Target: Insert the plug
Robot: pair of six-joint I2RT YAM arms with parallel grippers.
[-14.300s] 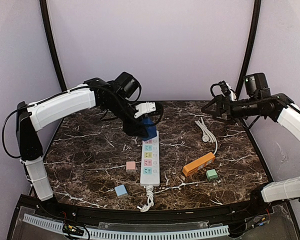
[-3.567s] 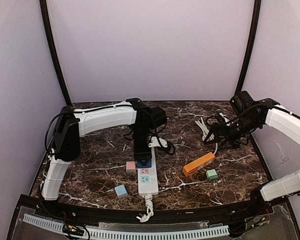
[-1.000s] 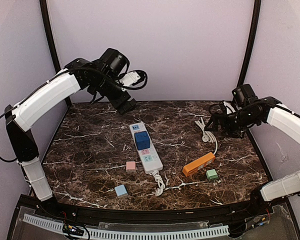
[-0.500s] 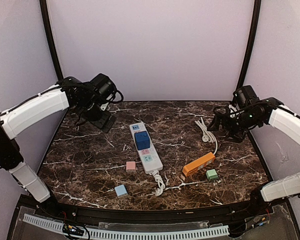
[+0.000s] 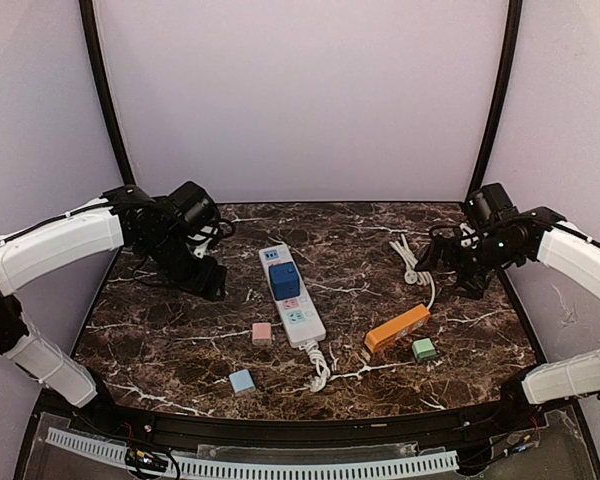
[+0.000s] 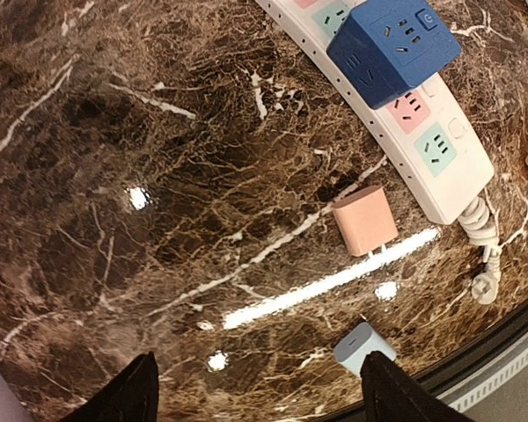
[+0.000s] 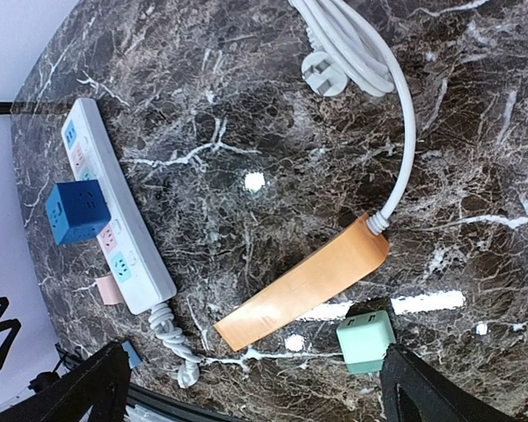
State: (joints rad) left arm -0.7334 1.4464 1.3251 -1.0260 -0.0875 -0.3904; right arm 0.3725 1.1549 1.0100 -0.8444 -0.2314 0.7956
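I have the white power strip (image 5: 302, 322) lying slantwise at the centre of the counter (image 5: 170, 345) in the overhead view, with its cord end toward the bottom of the frame. The blue cube plug (image 5: 284, 281) sits on top of the strip near its upper end, and one socket shows above it. In the left wrist view the cube is at the upper right, standing on the strip.

My left claw (image 5: 205, 280) is well above the counter at the left of the overhead frame, well apart from the strip. On its wrist camera the fingers (image 6: 132, 400) sit in the bottom corners, spread wide with only bare marble between them, so it is open and holds nothing.

My right claw (image 5: 446, 262) is at the right of the frame, near the white cable (image 5: 412, 262). Its wrist view shows the fingers (image 7: 92, 391) just as wide apart and empty.

A pink adapter (image 5: 262, 333) lies just left of the strip, and a light blue adapter (image 5: 242, 381) lies below it. An orange power strip (image 5: 397, 328) lies right of centre, with a green adapter (image 5: 424, 349) just beside its lower edge. The white cable runs up from its upper right end.
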